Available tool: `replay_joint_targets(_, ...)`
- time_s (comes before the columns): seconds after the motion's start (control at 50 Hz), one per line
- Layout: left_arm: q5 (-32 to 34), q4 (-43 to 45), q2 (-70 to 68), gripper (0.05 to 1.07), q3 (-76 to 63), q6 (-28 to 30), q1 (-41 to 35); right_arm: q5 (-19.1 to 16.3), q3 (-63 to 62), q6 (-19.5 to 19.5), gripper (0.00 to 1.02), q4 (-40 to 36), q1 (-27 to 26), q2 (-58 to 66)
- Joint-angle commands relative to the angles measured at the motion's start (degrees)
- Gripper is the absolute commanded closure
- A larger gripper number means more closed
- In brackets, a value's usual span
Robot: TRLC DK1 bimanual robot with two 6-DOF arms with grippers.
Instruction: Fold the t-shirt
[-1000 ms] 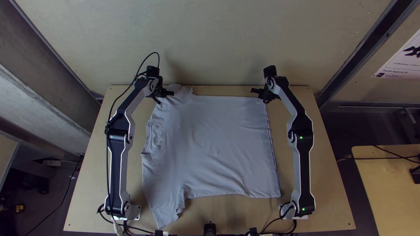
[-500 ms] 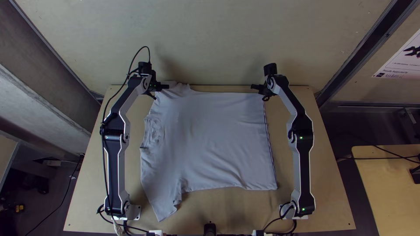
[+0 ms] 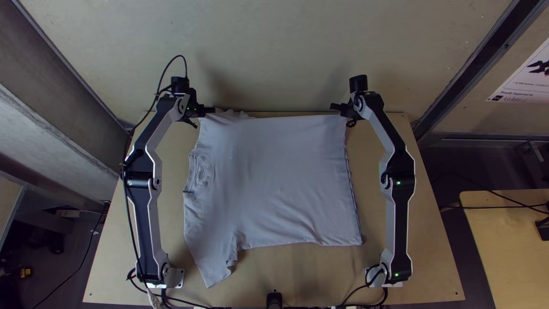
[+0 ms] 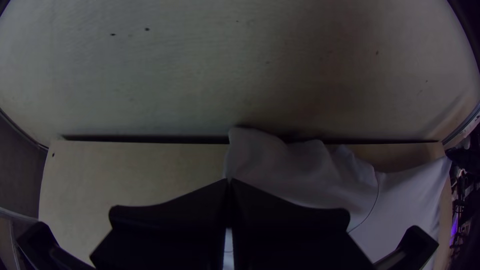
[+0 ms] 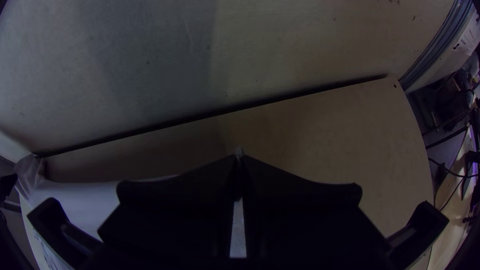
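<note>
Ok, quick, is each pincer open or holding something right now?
Left black pincer: closed, holding the sleeve of the pale grey cloth t-shirt.
Right black pincer: closed, holding the shirt's far hem corner.

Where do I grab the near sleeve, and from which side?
I'd pinch the near sleeve at its cuff, coming down from the table's near side with the left gripper once its hold is free. The sleeve looks flat, its open end pointing toward the near edge, with bare wood beyond for the fingers.

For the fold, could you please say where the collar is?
In the top view, the collar lies at the shirt's left edge, beside the left arm.
</note>
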Motion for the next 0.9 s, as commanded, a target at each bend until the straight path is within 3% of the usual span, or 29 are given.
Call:
replay_joint_targets(0.0,0.03,-1.17,-4.63,1.05,-2.51,-1.24,1.72,1.58,-0.80,-1.25,1.00,-1.00,-0.62,-3.15)
replay_joint_targets(0.46,0.73,0.59,-17.03,1.05,-18.24,-0.80,1.63,1.58,-4.50,-1.87,1.00,-6.98,-0.45,-7.19)
replay_joint_targets(0.88,1.88,6.30,-31.53,1.05,-40.04,-0.09,1.28,1.58,-19.26,-2.66,1.00,-6.98,0.35,-15.54)
